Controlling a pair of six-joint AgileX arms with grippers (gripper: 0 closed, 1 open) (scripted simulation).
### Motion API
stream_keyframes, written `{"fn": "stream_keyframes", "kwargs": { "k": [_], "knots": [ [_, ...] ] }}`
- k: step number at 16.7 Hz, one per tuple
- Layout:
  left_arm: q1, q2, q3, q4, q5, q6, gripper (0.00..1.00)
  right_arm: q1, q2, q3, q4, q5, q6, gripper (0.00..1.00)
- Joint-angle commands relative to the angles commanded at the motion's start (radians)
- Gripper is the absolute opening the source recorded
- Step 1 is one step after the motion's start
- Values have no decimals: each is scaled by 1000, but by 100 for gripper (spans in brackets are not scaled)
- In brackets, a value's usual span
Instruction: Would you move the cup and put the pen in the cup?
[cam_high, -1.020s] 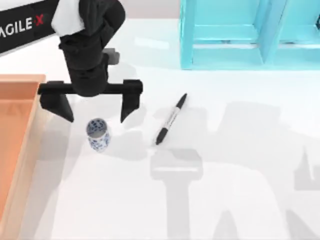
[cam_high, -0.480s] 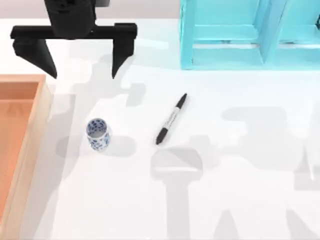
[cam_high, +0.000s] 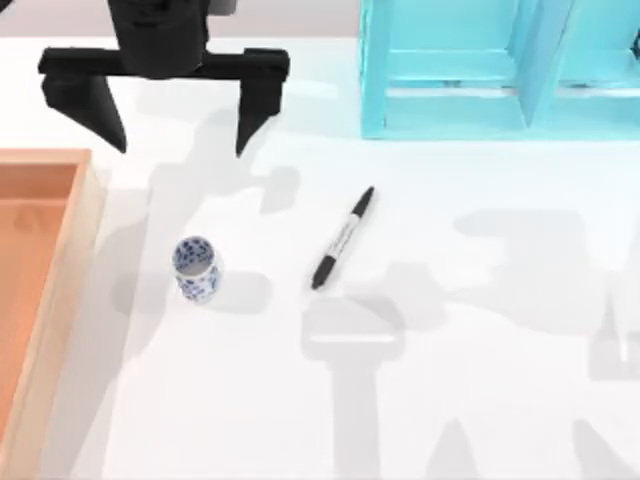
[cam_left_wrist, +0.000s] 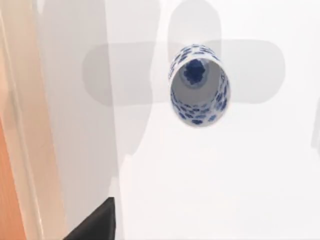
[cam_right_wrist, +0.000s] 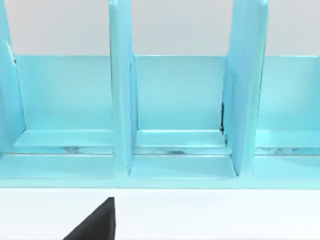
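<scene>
Wooden tray (cam_high: 40, 260) is lying along the table's left edge. Left gripper (cam_high: 170, 120) is hovering with fingers spread wide and empty, above and behind the cup (cam_high: 196, 268), which is standing upright near the tray, untouched. The pen (cam_high: 342, 238) is lying flat, well apart to the cup's right. Blue shelf unit (cam_high: 470, 80) is standing at the rear right. Judgement: pen approach is starting; next, moving right to over the pen. Right gripper's state cannot be told.
</scene>
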Motion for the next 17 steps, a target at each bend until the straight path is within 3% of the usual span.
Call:
{"fn": "stream_keyframes", "kwargs": {
  "k": [10, 17],
  "knots": [
    [-276, 367, 164, 240, -179, 127, 100, 0, 0, 0, 0, 0, 0, 100],
    [-295, 397, 171, 261, -192, 136, 100, 0, 0, 0, 0, 0, 0, 100]
  ]
}}
